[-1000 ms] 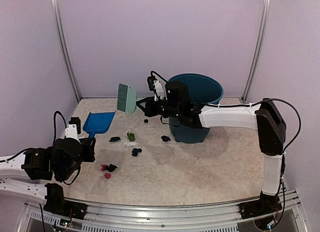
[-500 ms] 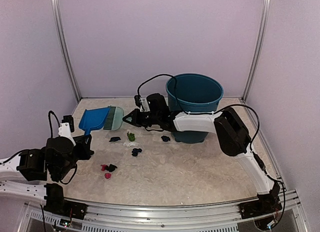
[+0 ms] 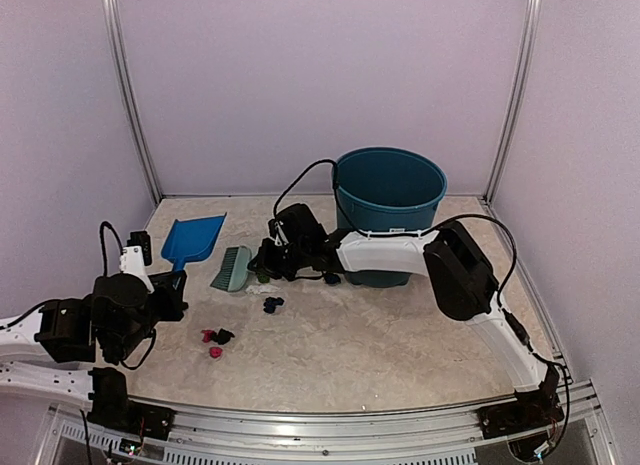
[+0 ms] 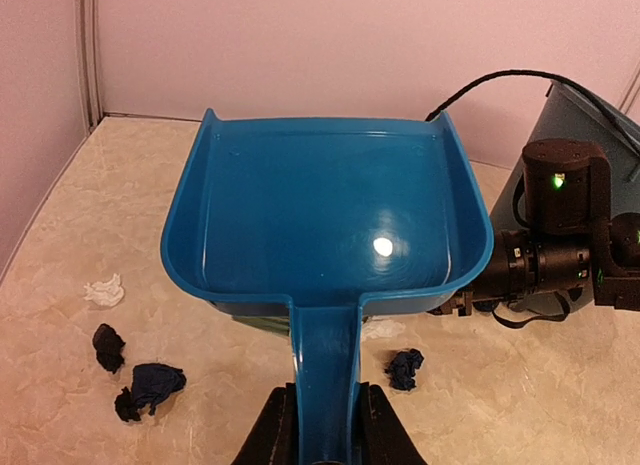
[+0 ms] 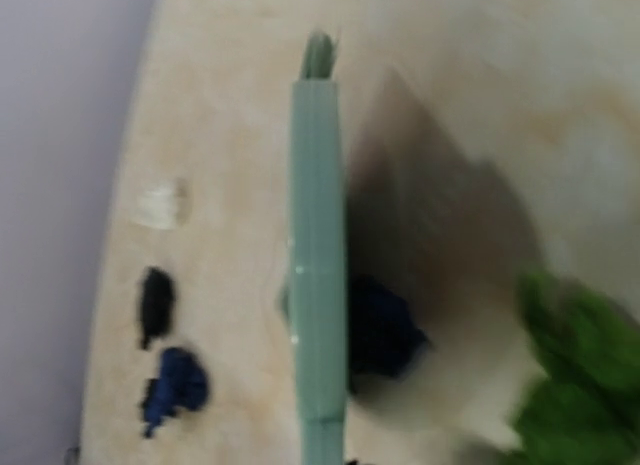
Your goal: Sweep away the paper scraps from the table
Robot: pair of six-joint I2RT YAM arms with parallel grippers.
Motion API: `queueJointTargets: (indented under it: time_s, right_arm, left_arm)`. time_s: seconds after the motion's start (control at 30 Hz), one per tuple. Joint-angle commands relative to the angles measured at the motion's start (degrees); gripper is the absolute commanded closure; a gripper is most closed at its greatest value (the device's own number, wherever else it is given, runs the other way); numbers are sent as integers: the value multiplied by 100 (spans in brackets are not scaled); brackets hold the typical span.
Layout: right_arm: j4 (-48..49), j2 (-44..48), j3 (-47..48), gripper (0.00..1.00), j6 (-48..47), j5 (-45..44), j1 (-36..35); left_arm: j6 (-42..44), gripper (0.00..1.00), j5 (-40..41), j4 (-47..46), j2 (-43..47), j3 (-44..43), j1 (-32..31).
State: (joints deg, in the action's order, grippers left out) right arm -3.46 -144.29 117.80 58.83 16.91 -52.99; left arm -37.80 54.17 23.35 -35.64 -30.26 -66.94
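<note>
My left gripper [image 4: 325,430] is shut on the handle of the blue dustpan [image 4: 320,215]. The pan sits high over the table [image 3: 400,335] at the left [image 3: 195,240]. My right gripper [image 3: 266,261] is shut on the pale green hand brush [image 3: 232,271], whose bristles touch the table beside the pan. In the right wrist view the brush [image 5: 318,255] is edge-on, with a dark scrap [image 5: 385,330] against it and a green scrap [image 5: 580,375] to its right. Paper scraps lie in front: a navy one [image 3: 271,305], a pink and black pair [image 3: 215,336], and a pink one [image 3: 214,352].
A teal bin [image 3: 390,190] stands at the back, behind the right arm. More scraps lie around the pan: a white one [image 4: 104,290], dark ones [image 4: 108,345] [image 4: 150,385] and another [image 4: 405,367]. Lilac walls close in the table; a metal rail runs along the front.
The right arm swung the brush from up beside the bin down and left to the table, beside the dustpan. The left arm shifted slightly with the pan.
</note>
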Motion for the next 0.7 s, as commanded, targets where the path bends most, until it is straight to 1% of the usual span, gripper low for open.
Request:
queueJointTargets:
  time_s: [0.0,0.37,0.47,0.67]
  right_arm:
    - [-714,628,-539,100,247,-802,-72]
    - [-633,2045,-2604,100,535,-1575,-148]
    - [-534,2433,-3265,100,580,-1646,-188]
    - [-533,3305,-4376,100,560,-2117,-268]
  left_arm:
    - [122,82,-73,-171,-12,70,-35]
    - [98,82,-17,-173,-20,79,-201]
    - [118,82,-27,-182,-54,73,-219]
    - [238,83,-120,-287,-182,78,-265]
